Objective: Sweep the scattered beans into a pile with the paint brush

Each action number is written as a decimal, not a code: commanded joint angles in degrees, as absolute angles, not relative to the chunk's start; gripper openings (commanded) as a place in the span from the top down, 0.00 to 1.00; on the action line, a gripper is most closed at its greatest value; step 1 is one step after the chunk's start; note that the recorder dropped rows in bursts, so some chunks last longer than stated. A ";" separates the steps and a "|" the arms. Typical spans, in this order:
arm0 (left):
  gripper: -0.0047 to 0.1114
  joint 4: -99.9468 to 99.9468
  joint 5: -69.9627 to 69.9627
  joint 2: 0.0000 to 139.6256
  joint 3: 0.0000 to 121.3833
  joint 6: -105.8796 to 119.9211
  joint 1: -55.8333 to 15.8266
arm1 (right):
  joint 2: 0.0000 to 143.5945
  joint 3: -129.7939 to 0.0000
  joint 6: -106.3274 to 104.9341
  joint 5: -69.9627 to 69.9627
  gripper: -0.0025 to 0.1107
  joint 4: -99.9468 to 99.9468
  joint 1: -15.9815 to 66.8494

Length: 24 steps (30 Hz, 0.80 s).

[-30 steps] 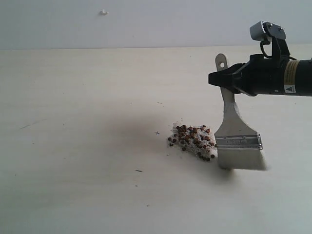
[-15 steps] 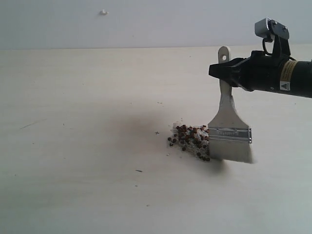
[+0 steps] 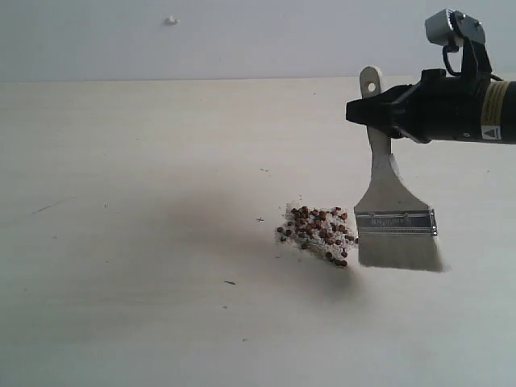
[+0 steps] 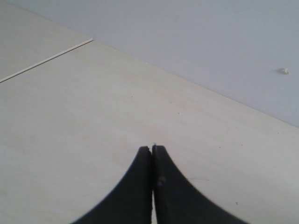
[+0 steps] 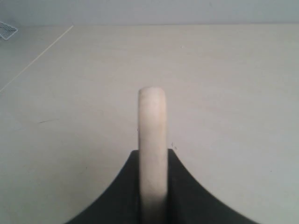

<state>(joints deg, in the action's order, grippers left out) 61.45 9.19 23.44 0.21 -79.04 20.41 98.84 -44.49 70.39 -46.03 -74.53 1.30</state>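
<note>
Right gripper (image 3: 359,113) is clamped on the upper handle of the paint brush (image 3: 391,189), which hangs upright below it. The pile (image 3: 316,235) of beans (image 3: 324,226) lies just beside the bristles. Left gripper (image 4: 153,151) closed, empty. Judged handling: brush light, handle rigid, bristles soft; hold mid-handle

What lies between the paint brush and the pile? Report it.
Only a sliver of bare table, in the exterior view: the paint brush stands just beside the pile.
</note>
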 commanded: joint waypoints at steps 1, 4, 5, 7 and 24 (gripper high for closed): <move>0.96 61.07 9.07 23.31 0.00 -78.97 20.65 | 100.88 -44.60 72.18 -47.16 0.98 -76.22 1.31; 0.96 61.07 9.07 23.31 0.00 -78.97 20.65 | 102.57 -44.60 70.84 -47.69 0.98 -73.31 1.31; 0.96 61.07 9.07 23.31 0.00 -78.97 20.65 | 103.12 -44.60 70.20 -48.38 0.98 -72.22 1.31; 0.96 61.07 9.07 23.31 0.00 -78.97 20.65 | 104.16 -44.60 69.01 -49.83 0.98 -70.08 1.31; 0.96 61.07 9.07 23.31 0.00 -78.97 20.65 | 104.42 -44.60 63.72 -54.60 0.98 -62.25 1.31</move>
<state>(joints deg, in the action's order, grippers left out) 61.45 9.19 23.44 0.21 -79.04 20.41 106.41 -44.49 63.59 -52.58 -61.63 1.30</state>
